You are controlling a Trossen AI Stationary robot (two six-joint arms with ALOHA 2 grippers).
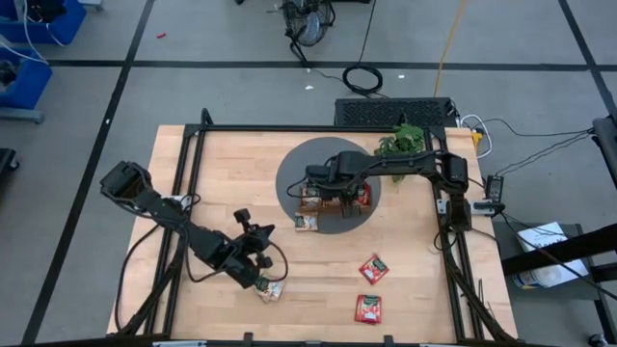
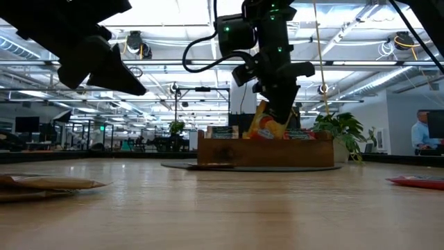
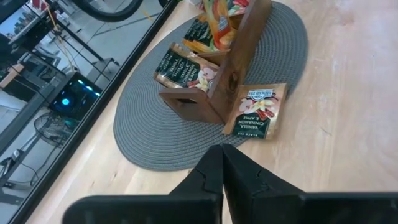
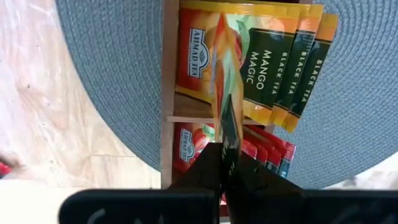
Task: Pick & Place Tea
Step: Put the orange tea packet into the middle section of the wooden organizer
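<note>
Nearest the table's front edge, two red square tea sachets (image 1: 373,269) lie flat on the pale wooden table (image 1: 424,280), one just behind the other. To their left, a beige sachet with dark print (image 1: 271,289) rests on the wood, and the left gripper (image 1: 258,253) hovers just above and beside it, its fingers pressed together on nothing.

Farther back sits a round grey woven mat (image 1: 289,183). A beige-and-green printed sachet (image 3: 256,111) lies flat in front of the near wall of the brown wooden three-compartment tray (image 3: 239,68) standing on that mat. Inside the tray, orange-yellow sachets (image 4: 292,62) stand stacked in one compartment and red ones (image 4: 264,149) in the next.

Above the tray, the right gripper (image 2: 281,104) points down, clamped on an orange-yellow sachet (image 4: 225,81) that hangs edge-on over the orange-yellow compartment.

Behind the mat, a green leafy plant (image 1: 403,141) stands at the table's far edge.
</note>
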